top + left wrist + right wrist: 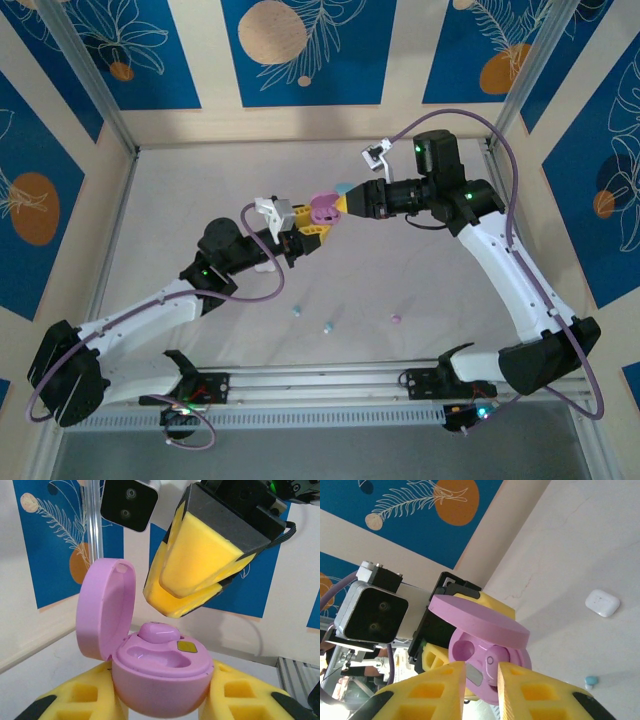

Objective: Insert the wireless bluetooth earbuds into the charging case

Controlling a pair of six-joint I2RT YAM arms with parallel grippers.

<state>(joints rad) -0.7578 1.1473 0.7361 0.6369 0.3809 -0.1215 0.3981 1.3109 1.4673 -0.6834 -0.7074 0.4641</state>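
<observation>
Your left jaws are closed on the pink oval plastic charging case (160, 680), clamping its lower shell from both sides. Its hinged lid (105, 610) stands open. Your right jaws are partly open and hold nothing, with their tips just above the mouth of the case. One pink pebble-shaped earbud (157, 631) lies in the well farther from the left jaws, right under the right tips. The well nearer the left jaws (150, 656) is bare.

The earbud looks proud of its well, so I judge it not fully seated. If you push down off-centre with the right jaws, it could pop out. A hard push could twist the case in the left jaws. A sideways drift of the right tips could knock the lid shut.

The left wrist view best shows you the inside of the case. The right wrist view meets the lid edge-on, but it shows a small white case (602, 602) and a light blue earbud (590, 681) on the worktop (420, 280), well beyond the right jaws. From above you see the loose pink earbud (396, 318) and two light blue earbuds (296, 311), all far from both jaws.
</observation>
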